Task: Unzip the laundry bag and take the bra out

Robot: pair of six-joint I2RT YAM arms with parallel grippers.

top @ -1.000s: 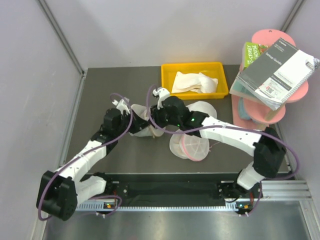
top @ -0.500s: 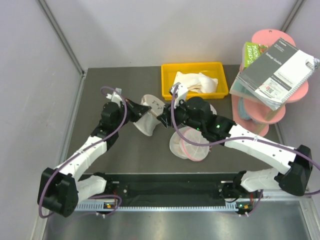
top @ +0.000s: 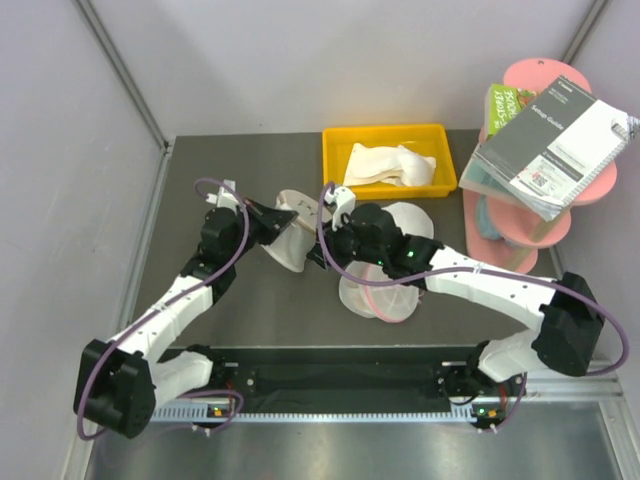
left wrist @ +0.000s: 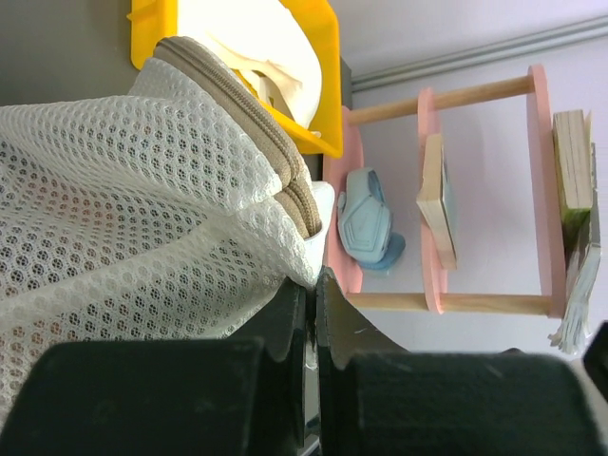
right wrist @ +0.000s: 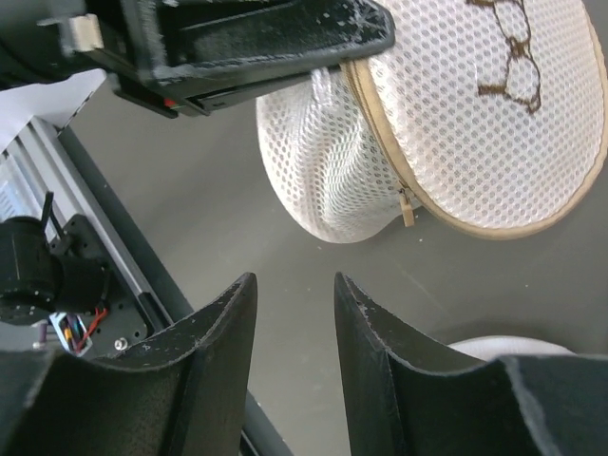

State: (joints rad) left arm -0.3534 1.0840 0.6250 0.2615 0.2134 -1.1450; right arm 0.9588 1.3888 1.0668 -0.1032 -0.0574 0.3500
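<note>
White mesh is bunched in the left gripper point(left wrist: 311, 285), whose jaws are pressed together on a fold of the laundry bag point(top: 290, 240), a firm pinch at the back of the pod. The bag is held near the middle of the table point(top: 270, 305), just in front of the yellow bin point(top: 330, 160) and just left of the plain white mesh bag point(top: 408, 215) and the pink-rimmed mesh bag point(top: 385, 298). Whether its lower edge rests on the table cannot be told. Now the right gripper point(right wrist: 294, 304): jaws apart, nothing held, hovering close beside the bag, with the zip pull point(right wrist: 407, 205) a short way ahead of the fingertips.

Progress is judged early. The beige-tan rim point(right wrist: 375, 128) is seen running closed along its visible length in the right wrist view. In the left wrist view, the two tan zip bands lie side by side with no gap shown. So the unzipping is not begun, no bra is seen outside the bag, and none can be made out through the mesh. What is left: the pull is to be caught and run round the rim, then the bra drawn out.

As for pointing, the round pod is tipped up on edge, its flat face with the dark mark point(right wrist: 508, 57) turned away from the left gripper and towards the right arm. No real long axis is offered by a round shape. The short axis is laid roughly left to right across the table, and the pull dangles from the rim's lower side.
</note>
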